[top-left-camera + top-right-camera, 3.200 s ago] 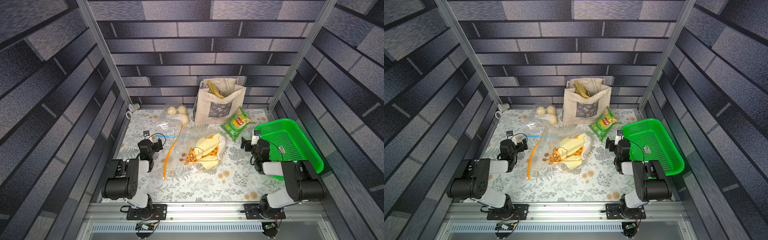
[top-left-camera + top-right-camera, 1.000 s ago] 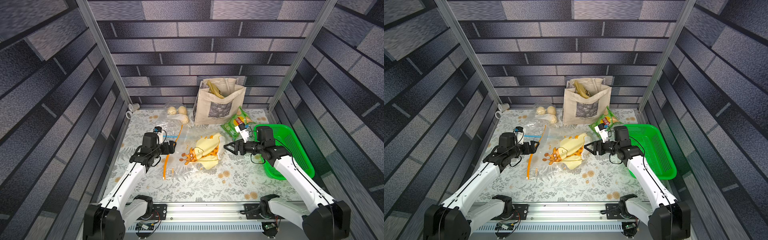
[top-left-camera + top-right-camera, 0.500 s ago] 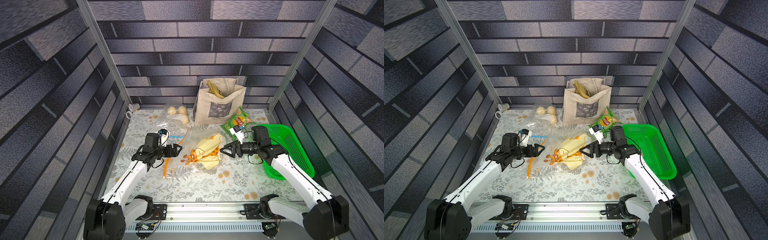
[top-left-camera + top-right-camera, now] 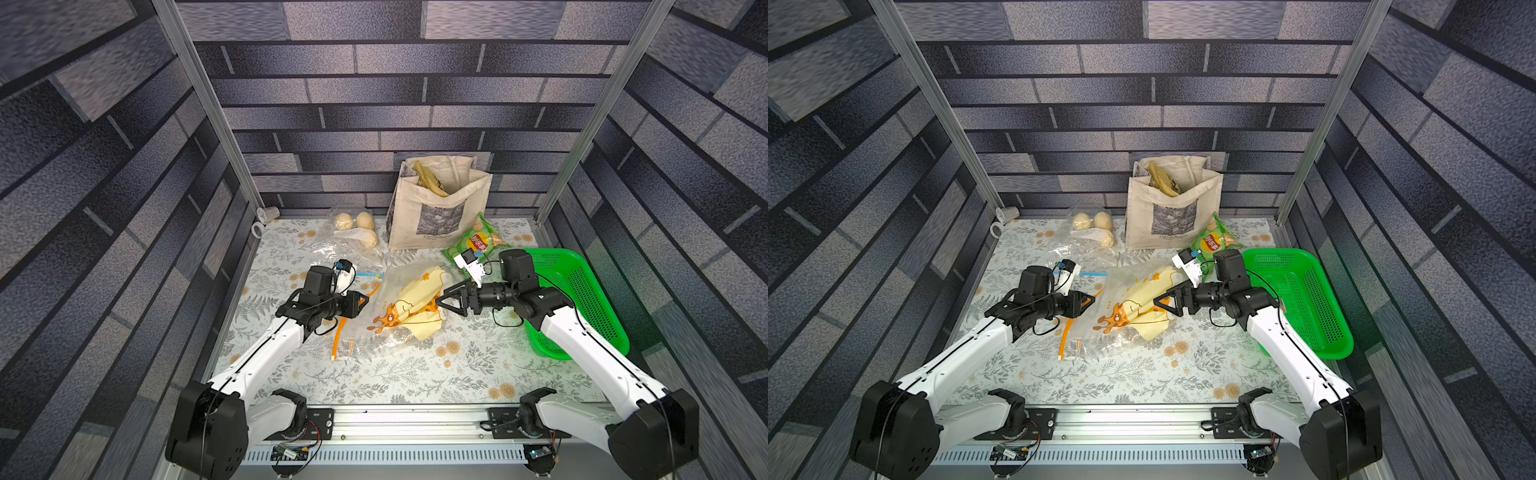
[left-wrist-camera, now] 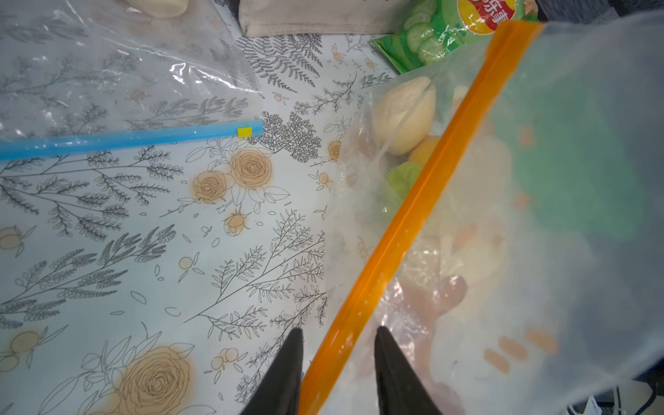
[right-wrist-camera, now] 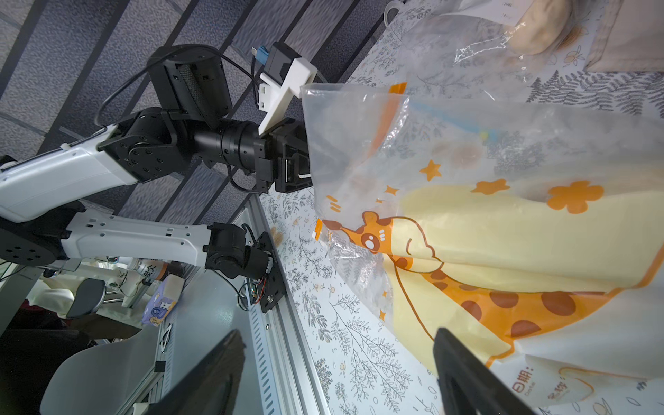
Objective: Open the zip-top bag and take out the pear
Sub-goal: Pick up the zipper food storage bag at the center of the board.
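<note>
Green crinkly chip packet (image 5: 424, 43): red logo reading "乐事". Clear giraffe-printed zip-top bag (image 6: 503, 233): orange "日期:".

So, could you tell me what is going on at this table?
The robot is working on opening the giraffe-print bag. The left gripper has the bag's orange zip strip between its fingers, though a firm clamp cannot be confirmed. The right gripper is open at the bag's opposite end. The bag looks still zipped, contents inside.

Tote bag (image 4: 436, 216); chips pkt (image 4: 478, 242); green basket (image 4: 598, 299)
</note>
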`<state>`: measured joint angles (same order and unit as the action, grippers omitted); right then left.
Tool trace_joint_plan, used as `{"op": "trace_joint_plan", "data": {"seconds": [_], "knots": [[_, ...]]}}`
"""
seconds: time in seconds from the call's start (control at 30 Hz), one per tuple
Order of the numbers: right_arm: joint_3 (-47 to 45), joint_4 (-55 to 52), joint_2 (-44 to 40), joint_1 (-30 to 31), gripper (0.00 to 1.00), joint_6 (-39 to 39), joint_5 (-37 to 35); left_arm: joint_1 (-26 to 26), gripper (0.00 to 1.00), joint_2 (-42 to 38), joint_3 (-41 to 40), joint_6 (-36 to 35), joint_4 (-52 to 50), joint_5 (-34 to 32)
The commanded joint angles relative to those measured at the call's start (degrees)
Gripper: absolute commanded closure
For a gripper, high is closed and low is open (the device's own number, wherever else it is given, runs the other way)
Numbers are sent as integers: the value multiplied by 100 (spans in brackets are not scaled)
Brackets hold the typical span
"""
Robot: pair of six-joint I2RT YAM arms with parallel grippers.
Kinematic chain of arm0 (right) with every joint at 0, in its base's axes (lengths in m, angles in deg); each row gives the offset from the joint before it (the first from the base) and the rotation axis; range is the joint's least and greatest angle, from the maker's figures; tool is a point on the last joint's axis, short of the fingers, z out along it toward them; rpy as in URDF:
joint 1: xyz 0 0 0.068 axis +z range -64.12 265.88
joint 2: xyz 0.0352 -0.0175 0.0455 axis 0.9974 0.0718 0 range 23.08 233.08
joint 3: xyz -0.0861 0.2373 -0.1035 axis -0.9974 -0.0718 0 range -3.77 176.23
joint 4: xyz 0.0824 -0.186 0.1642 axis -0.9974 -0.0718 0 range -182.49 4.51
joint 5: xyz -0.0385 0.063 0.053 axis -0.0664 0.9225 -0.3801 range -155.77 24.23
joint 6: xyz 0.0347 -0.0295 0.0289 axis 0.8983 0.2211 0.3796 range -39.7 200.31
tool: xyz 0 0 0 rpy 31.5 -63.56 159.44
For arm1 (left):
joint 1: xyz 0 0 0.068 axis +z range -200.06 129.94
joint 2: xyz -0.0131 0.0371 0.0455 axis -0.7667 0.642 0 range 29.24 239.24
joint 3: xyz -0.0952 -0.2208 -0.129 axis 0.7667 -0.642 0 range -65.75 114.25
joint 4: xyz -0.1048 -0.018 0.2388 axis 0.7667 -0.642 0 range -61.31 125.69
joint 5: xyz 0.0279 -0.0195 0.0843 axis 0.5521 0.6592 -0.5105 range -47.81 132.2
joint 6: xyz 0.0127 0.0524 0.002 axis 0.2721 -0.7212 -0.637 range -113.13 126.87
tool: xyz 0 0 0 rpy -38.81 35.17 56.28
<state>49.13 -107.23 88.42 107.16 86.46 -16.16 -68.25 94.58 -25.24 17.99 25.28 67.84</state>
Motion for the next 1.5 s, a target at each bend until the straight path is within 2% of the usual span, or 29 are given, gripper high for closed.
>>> {"op": "trace_joint_plan", "data": {"seconds": [0.0,0.1,0.23,0.27,0.3,0.33,0.4,0.43,0.47,0.5,0.67,0.73,0.83,0.93,1.2,1.33,1.43,1.47], "knots": [[209,161,108,43,16,-9,-77,13,84,-279,171,-74,468,28],[261,188,175,41,16,7,-120,12,100,-273,309,-163,381,108],[364,166,249,41,16,-6,-78,17,100,-239,524,-220,62,178],[387,138,251,41,16,-46,-78,21,92,-261,554,-194,-58,32],[406,103,251,37,16,-85,-79,61,76,-325,572,-164,-164,-136],[418,56,260,39,15,-128,-66,164,48,-386,564,-161,-264,-145],[449,-27,268,40,14,-196,-15,773,1,-555,551,-86,-508,296],[454,-37,273,39,10,-213,35,1164,0,-570,523,-32,-506,818],[458,-41,284,43,10,-227,74,1562,0,-535,494,50,-418,1404],[487,-69,310,39,10,-257,92,1790,0,-459,509,171,-346,1621],[765,-479,546,35,10,-532,222,1898,0,141,815,-275,-703,1704],[1019,-562,599,43,10,-610,274,1938,0,387,751,-274,-610,1932],[1132,-632,679,43,10,-698,322,1878,0,686,531,-139,-264,2383],[1187,-595,776,43,11,-699,414,1649,1,858,537,-320,-556,1981],[1217,-489,986,39,13,-750,507,1300,14,875,358,-230,-225,2525],[1348,-567,1165,41,14,-898,505,1153,27,927,317,-154,57,3018],[1555,-660,1274,36,16,-1028,509,1119,49,945,365,-139,72,3216],[1645,-707,1291,35,16,-1077,481,1093,53,933,391,-143,69,3235]]}}
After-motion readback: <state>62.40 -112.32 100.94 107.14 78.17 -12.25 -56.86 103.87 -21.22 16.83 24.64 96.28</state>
